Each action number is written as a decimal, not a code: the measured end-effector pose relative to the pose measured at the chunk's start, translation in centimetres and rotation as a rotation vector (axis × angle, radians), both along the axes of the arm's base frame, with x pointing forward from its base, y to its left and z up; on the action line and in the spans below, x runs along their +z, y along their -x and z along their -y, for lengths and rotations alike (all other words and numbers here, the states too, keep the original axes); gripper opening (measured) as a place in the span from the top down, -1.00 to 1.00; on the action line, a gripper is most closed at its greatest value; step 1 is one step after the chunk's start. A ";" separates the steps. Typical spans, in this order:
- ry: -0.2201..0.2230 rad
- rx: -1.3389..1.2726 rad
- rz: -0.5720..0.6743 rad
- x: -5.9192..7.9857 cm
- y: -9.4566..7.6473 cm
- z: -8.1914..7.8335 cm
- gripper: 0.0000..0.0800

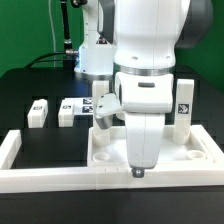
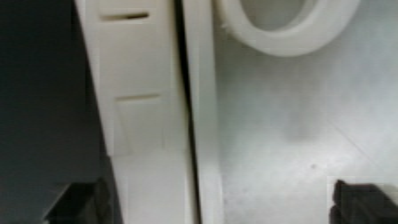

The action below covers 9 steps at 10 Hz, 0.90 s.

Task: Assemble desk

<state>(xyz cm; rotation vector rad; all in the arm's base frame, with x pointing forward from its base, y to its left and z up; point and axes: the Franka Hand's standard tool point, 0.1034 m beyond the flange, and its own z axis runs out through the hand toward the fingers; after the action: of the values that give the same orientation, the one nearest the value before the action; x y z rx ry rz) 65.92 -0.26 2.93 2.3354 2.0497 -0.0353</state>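
Observation:
The white tray-like tabletop (image 1: pixel 190 152) lies flat against the front border bar (image 1: pixel 70 181). My gripper (image 1: pixel 138 170) points straight down over the tabletop's front edge. In the wrist view the gripper (image 2: pixel 217 203) is open wide, with one dark fingertip (image 2: pixel 71 205) beyond the bar (image 2: pixel 143 120) and the other over the tabletop (image 2: pixel 294 130). Nothing is held between them. A round leg socket (image 2: pixel 254 38) shows in the tabletop. Two tagged legs (image 1: pixel 38 112) (image 1: pixel 68 110) lie on the black table at the exterior view's left. One leg (image 1: pixel 183 103) stands at the right.
A white border bar (image 1: pixel 10 150) runs along the exterior view's left side and joins the front bar. Another tagged white piece (image 1: pixel 105 108) stands upright at the tabletop's far edge, partly hidden by the arm. The arm's base (image 1: pixel 95 55) stands at the back.

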 end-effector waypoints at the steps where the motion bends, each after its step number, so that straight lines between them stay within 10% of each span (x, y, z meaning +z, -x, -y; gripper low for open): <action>1: 0.000 0.000 0.000 0.0 0.0 0.0 -0.61; 5: 0.006 -0.018 -0.024 0.3 0.1 0.5 -0.62; 7: 0.037 -0.126 -0.077 6.4 0.0 2.9 -0.62; 9: 0.042 -0.220 -0.052 7.4 -0.4 3.5 -0.62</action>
<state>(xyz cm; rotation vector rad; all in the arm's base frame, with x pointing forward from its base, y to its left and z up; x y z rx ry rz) 66.33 -3.74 10.35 2.5472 1.7835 -0.1450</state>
